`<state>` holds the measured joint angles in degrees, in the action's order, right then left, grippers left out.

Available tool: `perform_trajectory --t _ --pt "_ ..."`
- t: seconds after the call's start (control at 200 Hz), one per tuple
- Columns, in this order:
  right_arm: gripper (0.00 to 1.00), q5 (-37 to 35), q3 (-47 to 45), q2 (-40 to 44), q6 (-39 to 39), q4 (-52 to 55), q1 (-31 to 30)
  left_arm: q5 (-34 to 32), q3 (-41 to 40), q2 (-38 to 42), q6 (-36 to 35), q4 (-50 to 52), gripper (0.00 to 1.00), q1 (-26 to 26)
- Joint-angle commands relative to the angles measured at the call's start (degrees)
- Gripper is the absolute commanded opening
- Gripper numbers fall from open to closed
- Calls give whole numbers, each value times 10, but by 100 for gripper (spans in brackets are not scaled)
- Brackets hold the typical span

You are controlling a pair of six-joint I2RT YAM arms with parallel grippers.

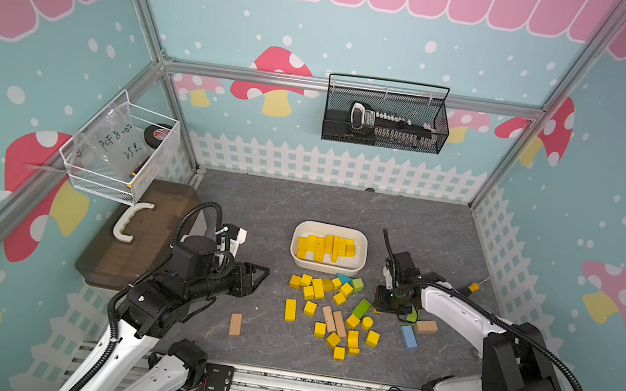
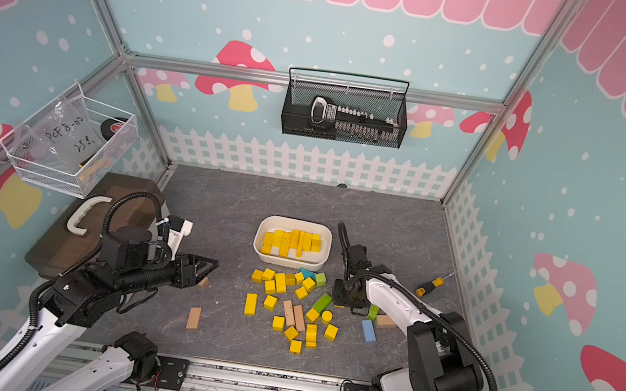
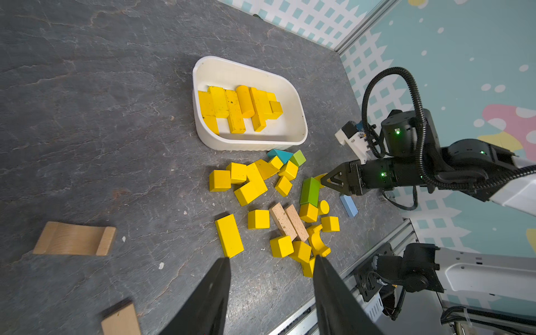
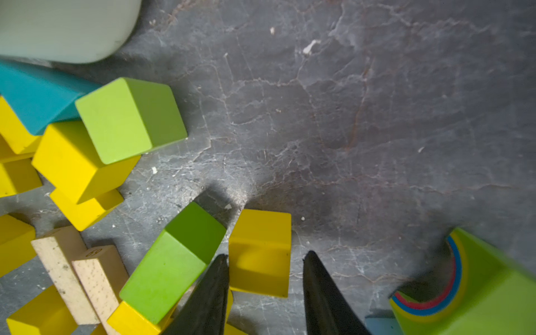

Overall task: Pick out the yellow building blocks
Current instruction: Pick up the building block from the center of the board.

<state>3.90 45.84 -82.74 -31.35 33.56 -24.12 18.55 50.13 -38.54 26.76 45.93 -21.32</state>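
Straddling one yellow block (image 4: 259, 232) with my right claw (image 4: 266, 253), I have the jaws apart. One finger stands just beside the block's side, next to a green bar (image 4: 174, 269), and the other stands clear of the opposite face, so nothing is gripped. That block lies on the gray table (image 1: 257, 217) at the right edge of the loose pile, nearer than the white tray (image 1: 326, 266).

Many of the yellow building blocks (image 1: 324, 246) already lie packed side by side in the tray at the table's middle. More of them are scattered just near of it, mixed with a teal block (image 1: 343, 279) and two tan bars (image 1: 334, 321). A blue block (image 1: 408, 337) lies to the right.

My left claw (image 3: 271, 258) hovers left of the pile, pointing right, jaws parted and empty.
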Motion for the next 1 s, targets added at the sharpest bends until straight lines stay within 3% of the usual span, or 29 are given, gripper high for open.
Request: perform_trajectory --t 0.0,0.16,0.255,0.345,0.661,0.996 --pt "39 -7 -11 3 7 -2 -4 9 -5 -3 -7 -9 50 11" --pt "37 -6 -3 -13 19 -6 -4 2 -4 0 -7 -9 49 21" --pt "26 -11 5 -12 23 -4 -4 0 -6 7 -6 -9 50 22" --pt "23 -16 10 1 24 -2 -4 -3 -6 10 -6 -9 49 22" --pt "23 -4 -13 86 7 -75 -4 -2 -4 -33 -7 -9 49 24" --pt "23 41 22 69 2 -102 -4 0 -1 -82 -9 -6 47 30"
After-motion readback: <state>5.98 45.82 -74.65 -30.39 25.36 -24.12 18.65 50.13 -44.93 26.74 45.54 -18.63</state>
